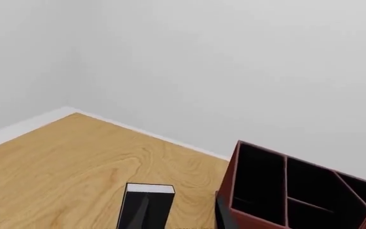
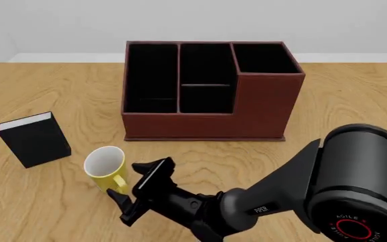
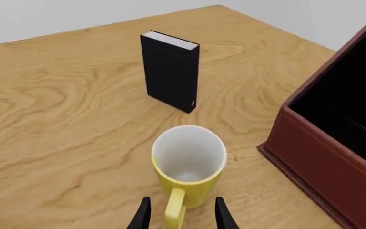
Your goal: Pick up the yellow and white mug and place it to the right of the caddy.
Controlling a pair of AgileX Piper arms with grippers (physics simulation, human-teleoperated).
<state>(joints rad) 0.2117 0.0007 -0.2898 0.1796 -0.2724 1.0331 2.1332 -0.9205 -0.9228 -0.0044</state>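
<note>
My right gripper (image 2: 137,190) hangs low over the table (image 2: 328,101), fingers apart w/ the handle of the yellow and white mug (image 2: 105,166) between them in the right wrist view, not yet clamped as far as I can judge. The mug stands upright, mouth up, in front of the caddy (image 2: 207,91) toward its left end, apart from it, w/ the black book (image 2: 34,139) standing off to the mug's left. My left gripper is seen only by its finger tips, spread apart, in its own wrist view; its wrist cam also shows the book, the caddy & the wall. Risks, in my judgment: the handle is a thin loop, so closing off-center could twist the mug or tip it over; a shallow pinch could let it swing or slip on the lift; & carrying it to the caddy's right side means passing the taller corner section, so too low a path could clip the wall. Count: 1 mug, 1 caddy, 1 book, 1 arm in front view.
</note>
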